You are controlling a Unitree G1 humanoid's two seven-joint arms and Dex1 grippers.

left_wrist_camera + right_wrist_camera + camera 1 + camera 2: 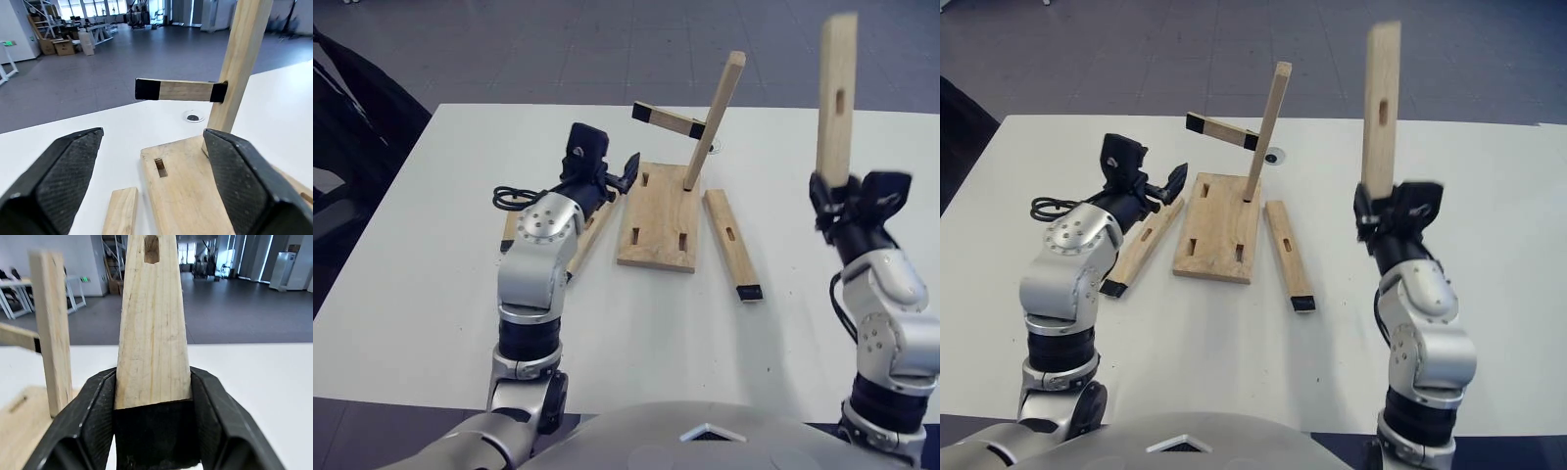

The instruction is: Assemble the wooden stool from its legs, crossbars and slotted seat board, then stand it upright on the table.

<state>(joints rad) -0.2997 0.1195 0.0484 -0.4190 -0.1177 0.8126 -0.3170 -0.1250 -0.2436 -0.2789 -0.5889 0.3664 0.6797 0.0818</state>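
**Stool parts on the table, one leg clamped upright**

Head views: on the white table point(440, 294) the seat board point(658, 217) is lying flat with its slots facing up. In its far right slot a standing leg point(715, 117) is leaning at a tilt. From that leg a crossbar point(668, 118) is sticking out toward the robot's left, its black-tipped end hanging free. Just beside the board's right edge a second leg point(732, 243) is lying flat. A third leg point(1136, 253) is lying along the left edge, partly under the left arm. Above that piece, near the board's far left corner, the left gripper point(607, 166) is hovering with its fingers spread and nothing between them. Well to the right of the board the right gripper point(852, 201) is sitting raised off the table. It is clamping the black lower end of a fourth leg point(836, 98), which is pointing straight up.

Left wrist view: the two pads point(63, 171) are standing wide apart. Between them are showing a slotted corner of the board, the end of the third leg, and the standing leg with its crossbar.

Right wrist view: both fingers point(93, 416) are pressing on the sides of the fourth leg at its black end. A slot is showing near the leg's top.
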